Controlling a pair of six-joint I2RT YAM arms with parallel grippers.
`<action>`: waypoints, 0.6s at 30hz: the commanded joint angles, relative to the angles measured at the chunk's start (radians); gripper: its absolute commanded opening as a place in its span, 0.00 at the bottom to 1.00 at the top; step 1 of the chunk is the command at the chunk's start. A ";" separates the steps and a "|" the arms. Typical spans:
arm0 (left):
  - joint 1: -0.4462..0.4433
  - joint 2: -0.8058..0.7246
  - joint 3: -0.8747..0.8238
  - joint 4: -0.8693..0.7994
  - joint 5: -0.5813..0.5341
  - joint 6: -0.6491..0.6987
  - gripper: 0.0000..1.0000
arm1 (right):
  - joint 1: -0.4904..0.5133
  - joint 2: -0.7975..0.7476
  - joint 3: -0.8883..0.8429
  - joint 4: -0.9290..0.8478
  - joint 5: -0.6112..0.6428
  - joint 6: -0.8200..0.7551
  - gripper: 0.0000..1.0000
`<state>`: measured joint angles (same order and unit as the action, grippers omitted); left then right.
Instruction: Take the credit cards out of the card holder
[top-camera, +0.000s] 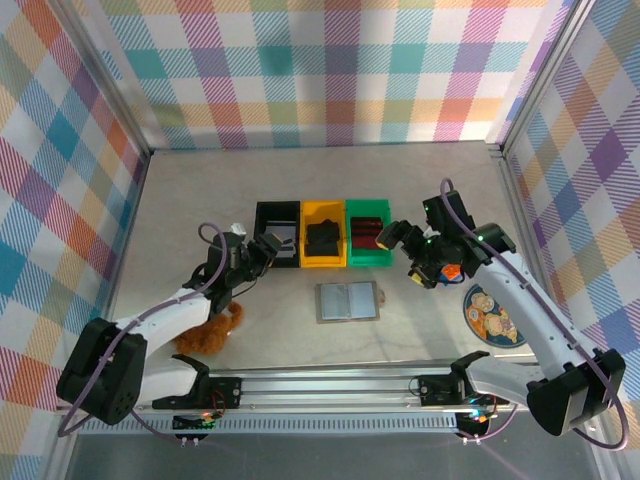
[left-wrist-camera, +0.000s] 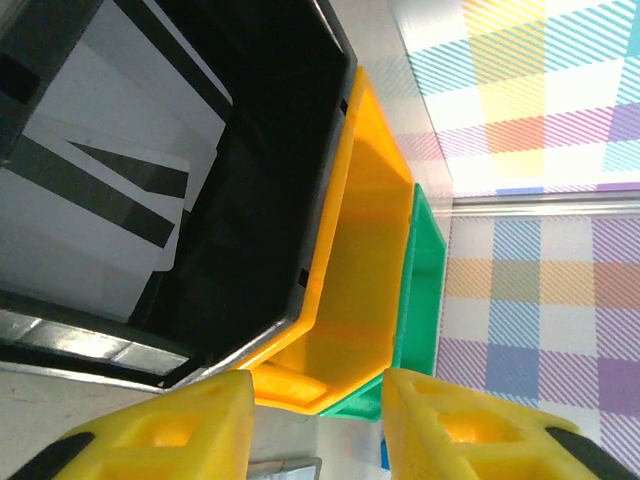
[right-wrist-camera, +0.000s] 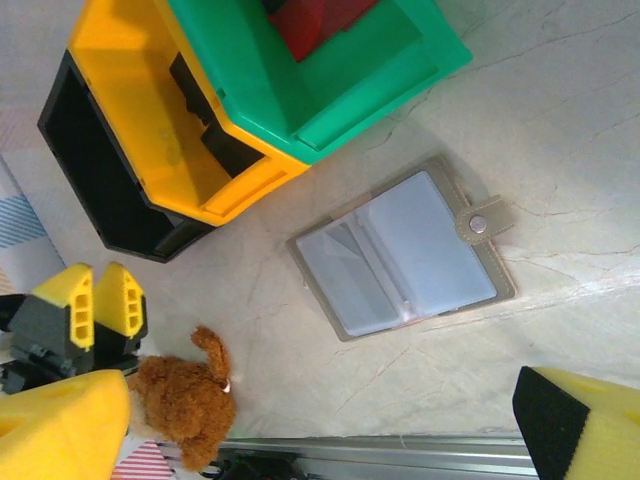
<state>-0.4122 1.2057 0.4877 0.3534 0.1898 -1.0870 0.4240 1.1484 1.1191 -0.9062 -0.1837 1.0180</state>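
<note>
The card holder (top-camera: 348, 301) lies open and flat on the table, its two pale panels up and its snap tab to the right; it is also in the right wrist view (right-wrist-camera: 405, 255). I cannot tell if its pockets hold cards. White credit cards (left-wrist-camera: 90, 190) with black stripes lie in the black bin (left-wrist-camera: 270, 150). A reddish card (right-wrist-camera: 320, 20) sits in the green bin (right-wrist-camera: 330, 90). My left gripper (left-wrist-camera: 318, 400) hovers at the black bin's near edge (top-camera: 268, 246), open and empty. My right gripper (top-camera: 405, 253) hangs right of the green bin, open wide above the table (right-wrist-camera: 320, 420).
Black (top-camera: 277, 247), yellow (top-camera: 324, 247) and green (top-camera: 369, 245) bins stand in a row behind the holder. A brown plush toy (top-camera: 210, 335) lies by the left arm. A round patterned plate sits at the right. A metal rail (top-camera: 330, 385) runs along the near edge.
</note>
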 joint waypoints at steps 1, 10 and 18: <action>-0.014 -0.075 0.047 -0.188 -0.012 0.129 0.51 | -0.001 0.018 -0.032 -0.012 -0.011 -0.067 0.99; -0.030 -0.263 0.092 -0.496 -0.031 0.312 1.00 | 0.176 0.067 -0.091 0.053 0.121 -0.160 0.95; -0.031 -0.379 0.153 -0.778 -0.159 0.420 1.00 | 0.313 0.211 -0.039 0.027 0.255 -0.137 0.98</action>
<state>-0.4381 0.8574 0.5934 -0.2649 0.1005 -0.7376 0.7269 1.3331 1.0500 -0.8684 0.0055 0.8879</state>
